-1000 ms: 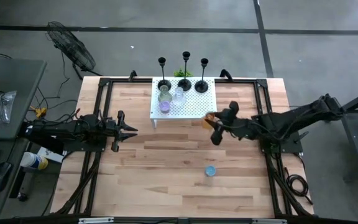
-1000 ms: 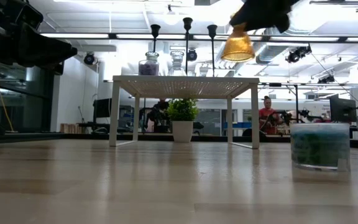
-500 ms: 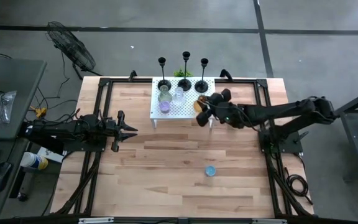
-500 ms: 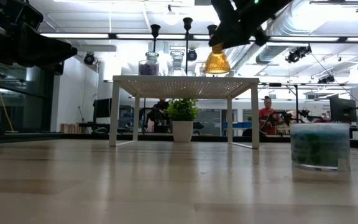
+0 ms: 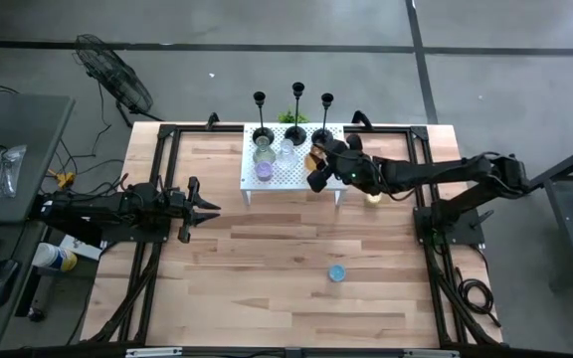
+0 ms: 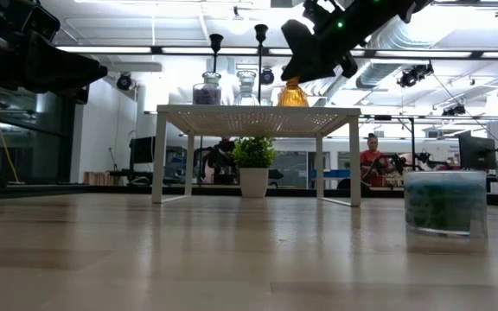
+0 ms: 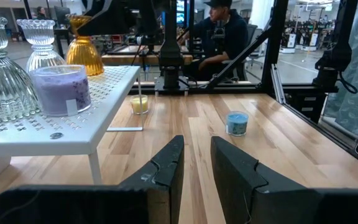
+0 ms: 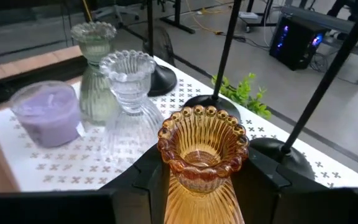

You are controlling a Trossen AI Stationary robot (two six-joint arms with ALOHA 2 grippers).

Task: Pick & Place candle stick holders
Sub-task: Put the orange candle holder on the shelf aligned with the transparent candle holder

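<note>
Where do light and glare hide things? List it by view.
Low view: bright ceiling lights behind turn the right gripper and candlesticks into silhouettes; the orange holder glows, and the table shows a sheen. High view: even light, only soft shadows. Right wrist view: highlights sit on the orange holder's beaded rim.

The bench (image 5: pixel 267 268) is pale wood planks with a soft sheen. The small stand (image 7: pixel 114 84) is matt white perforated metal. The orange holder (image 8: pixel 202 155) is ribbed, glossy glass, like the clear holders (image 8: pixel 128 112). The candlesticks (image 5: pixel 296 111) are matt black.
</note>
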